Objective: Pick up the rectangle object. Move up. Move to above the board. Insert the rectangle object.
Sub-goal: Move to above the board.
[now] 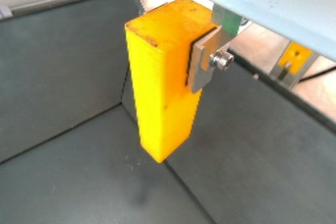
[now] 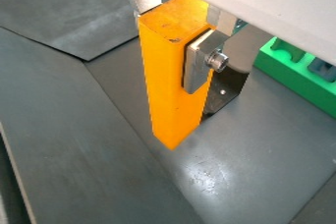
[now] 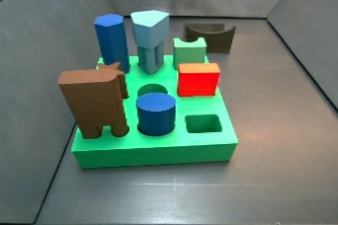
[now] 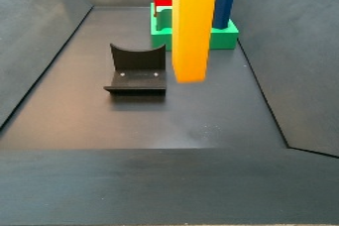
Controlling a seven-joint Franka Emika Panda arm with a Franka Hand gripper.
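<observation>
1. Above the dark desk [image 4: 199,121], my hand [image 1: 184,51] grips the rectangle object [image 1: 164,85] near its top end; both wrist views show a silver finger [image 2: 199,61] pressed flat against one side of the orange-yellow block.
2. I see the block hanging upright and clear of the floor in a side view [image 4: 193,27], its lower end above the fixture [image 4: 135,68], which stands just beside it.
3. Behind the raised block, the board [image 4: 225,36] lies at the far end of the bin, well apart from the block's lower end; a blue piece [image 4: 225,2] stands on it.
4. From a side view I read the board [image 3: 152,150] flat on the desk with a brown arch block [image 3: 90,101], a blue cylinder [image 3: 154,113], a red cube [image 3: 199,79], a tall blue block [image 3: 110,37] and a grey-blue block [image 3: 150,37] standing in it.
5. Near the board's front corner, one rectangular hole [image 3: 203,123] shows open.
6. A corner of the green board [image 2: 296,76] shows in a wrist view beyond the held block.
</observation>
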